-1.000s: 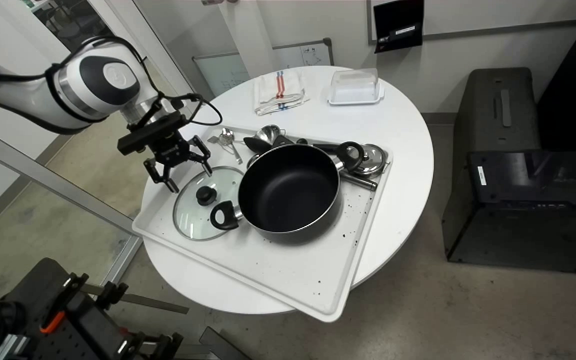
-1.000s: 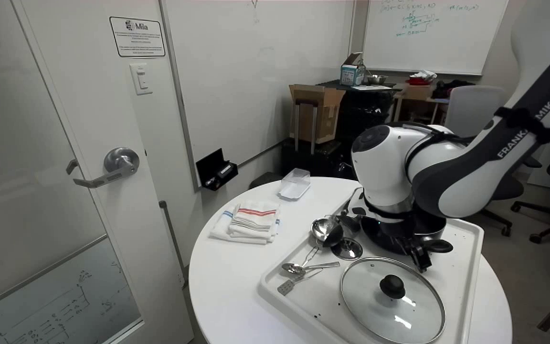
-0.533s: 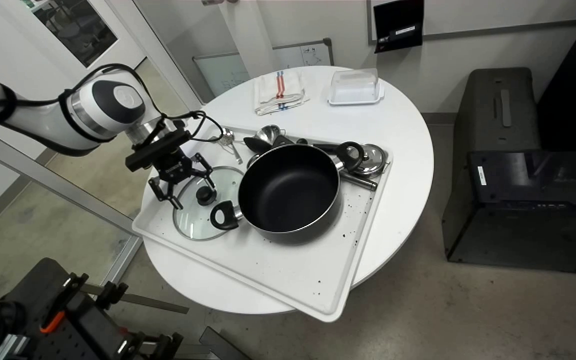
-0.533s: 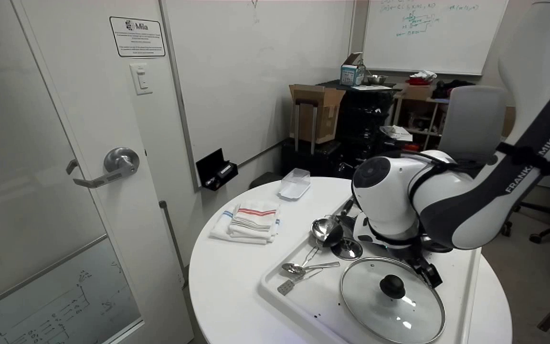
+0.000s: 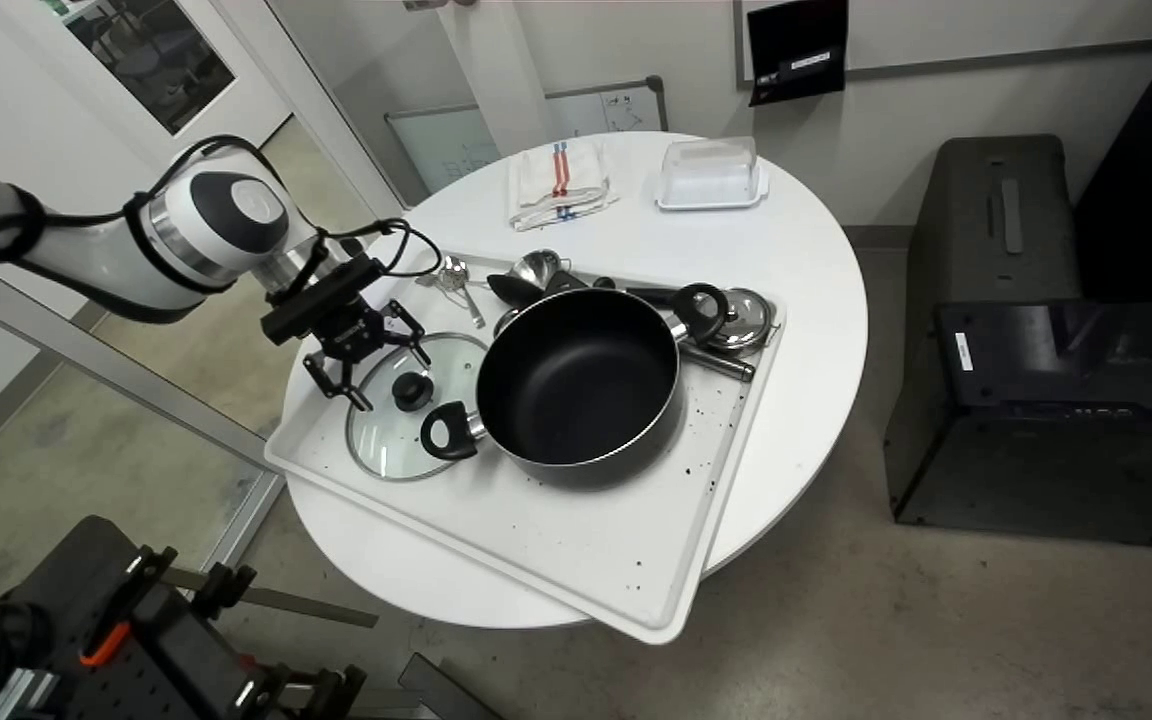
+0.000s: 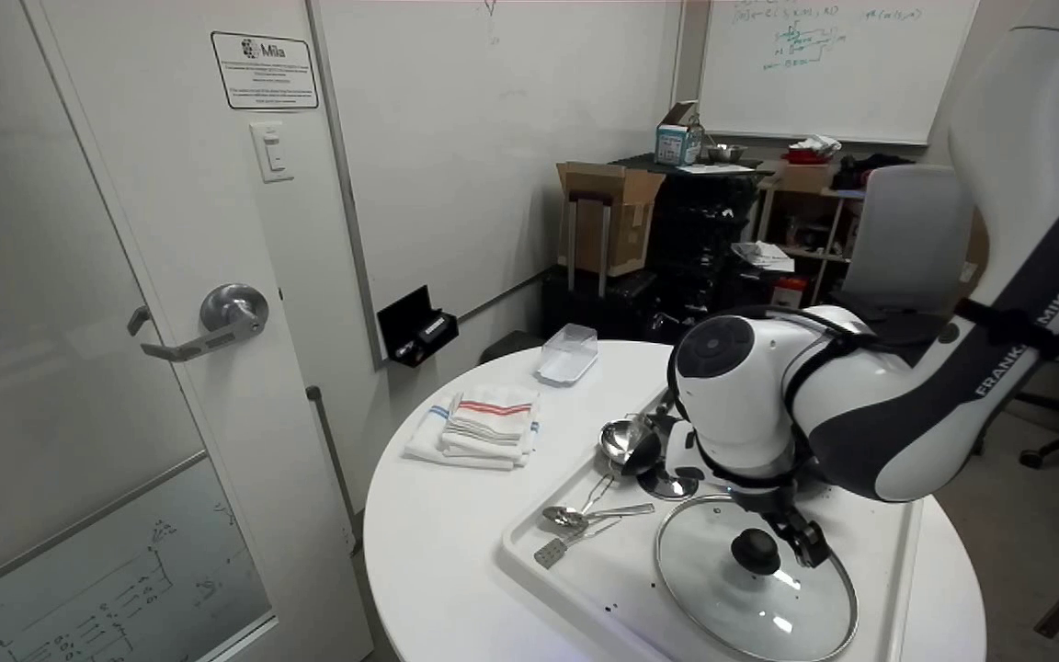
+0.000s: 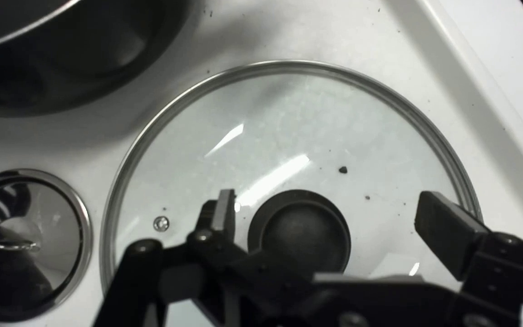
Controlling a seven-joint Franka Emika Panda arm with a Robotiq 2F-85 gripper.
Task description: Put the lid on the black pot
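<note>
From left in an exterior view, a robot gripper (image 5: 397, 386) hovers, jaws spread apart, over a glass lid (image 5: 397, 438) lying on a white tray (image 5: 496, 510). The uncovered black pot (image 5: 581, 390) stands beside the lid, with shiny metal kitchenware (image 5: 746, 325) to its right.
</note>
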